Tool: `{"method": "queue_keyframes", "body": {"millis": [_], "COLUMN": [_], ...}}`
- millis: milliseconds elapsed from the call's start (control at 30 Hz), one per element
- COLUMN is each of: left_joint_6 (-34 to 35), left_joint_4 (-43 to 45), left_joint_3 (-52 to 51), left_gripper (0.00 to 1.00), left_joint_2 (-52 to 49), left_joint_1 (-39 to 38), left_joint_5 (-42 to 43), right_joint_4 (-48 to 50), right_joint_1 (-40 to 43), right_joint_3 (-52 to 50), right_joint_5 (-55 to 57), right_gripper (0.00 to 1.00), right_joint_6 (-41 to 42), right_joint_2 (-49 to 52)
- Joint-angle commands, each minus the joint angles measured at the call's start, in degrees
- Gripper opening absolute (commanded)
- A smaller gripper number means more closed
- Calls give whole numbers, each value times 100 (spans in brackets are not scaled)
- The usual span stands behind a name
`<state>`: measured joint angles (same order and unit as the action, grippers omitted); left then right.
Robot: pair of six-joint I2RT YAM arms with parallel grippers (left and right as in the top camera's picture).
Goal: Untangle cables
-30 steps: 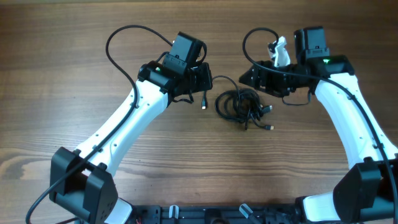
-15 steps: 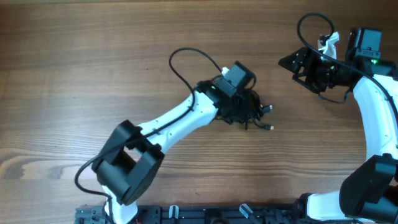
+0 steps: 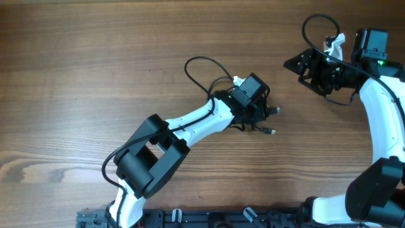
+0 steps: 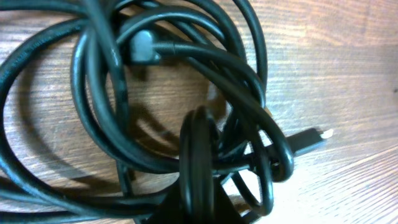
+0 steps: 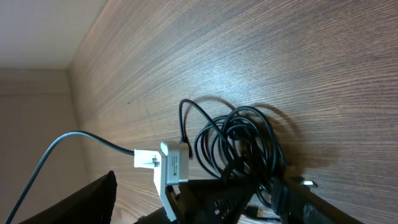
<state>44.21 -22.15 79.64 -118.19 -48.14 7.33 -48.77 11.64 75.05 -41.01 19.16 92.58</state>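
Black cables (image 4: 143, 46) in knot; L claw (image 3: 253, 109) on it, grip can't tell; R claw (image 3: 297, 64) wide, well apart

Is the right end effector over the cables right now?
No, the right end effector hangs far to the side, apart from the cables, which lie under the left arm.

Table (image 3: 76, 76): brown wood-grain top, with the grain running left-right in the overhead view. It fills nearly the whole frame. A black mounting rail (image 3: 209, 218) runs along the table's near edge. Past the table's far edge, the right wrist view shows a plain beige surface (image 5: 34, 31), wall or floor, can't tell. Soft glare patch (image 5: 205, 68) on the tabletop. Light is even, shadows soft.
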Motion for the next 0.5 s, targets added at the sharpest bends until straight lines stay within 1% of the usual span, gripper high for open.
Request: {"method": "queue_keyframes", "body": {"millis": [0, 33, 67, 133, 167, 233, 300, 367, 467], "left_joint_6": [-2, -7, -44, -50, -96, -546, -649, -649, -625], "left_joint_4": [46, 4, -81, -175, -142, 131, 501, 614, 894], "left_joint_3": [-33, -22, 4, 39, 39, 39, 37, 37, 37], "left_gripper": [4, 4, 4, 4, 4, 4, 4, 4, 4], "left_joint_2": [-59, 4, 138, 525, 739, 1078, 1119, 1117, 1117], "left_joint_1": [-33, -20, 42, 321, 557, 1237, 1989, 2387, 2778], "left_joint_5": [-120, -98, 94, 984, 1687, 3871, 6207, 7014, 7809], "right_joint_4": [-13, -15, -37, -87, -131, -151, -133, -92, 177], "right_joint_1": [0, 0, 0, 0, -7, -22, -33, -55, -55], "right_joint_3": [4, 4, 4, 4, 4, 4, 4, 4, 4], "right_joint_5": [68, 66, 66, 59, 57, -372, -1414, -2050, -2660], "right_gripper": [82, 82, 82, 82, 82, 82, 82, 82, 82], "right_joint_6": [-142, -140, -146, -267, -275, -664, -1250, -1513, -1440], "right_joint_2": [50, 50, 50, 50, 50, 50, 50, 50, 48]}}
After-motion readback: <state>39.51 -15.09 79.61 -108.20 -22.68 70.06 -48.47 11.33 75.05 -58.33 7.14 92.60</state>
